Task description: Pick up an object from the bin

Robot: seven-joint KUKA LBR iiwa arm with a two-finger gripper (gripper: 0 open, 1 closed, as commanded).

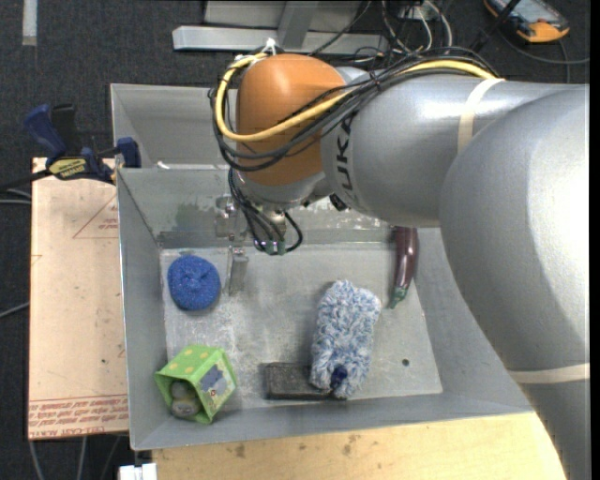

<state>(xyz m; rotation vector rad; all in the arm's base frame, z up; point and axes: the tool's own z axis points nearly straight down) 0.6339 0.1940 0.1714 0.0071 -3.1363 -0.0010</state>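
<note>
Blue nubbly ball [194,281] sits unlifted in the bin [281,417]. The gripper [238,267] hangs just beside it, apart or together I cannot tell. Grasping and lifting remain.

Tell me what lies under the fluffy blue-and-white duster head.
A dark grey flat block pokes out leftward from beneath the lower end of the duster head; the block's remainder is covered.

Dark floor [112,47], possibly carpet; black cables [427,14] along top edge.
</note>
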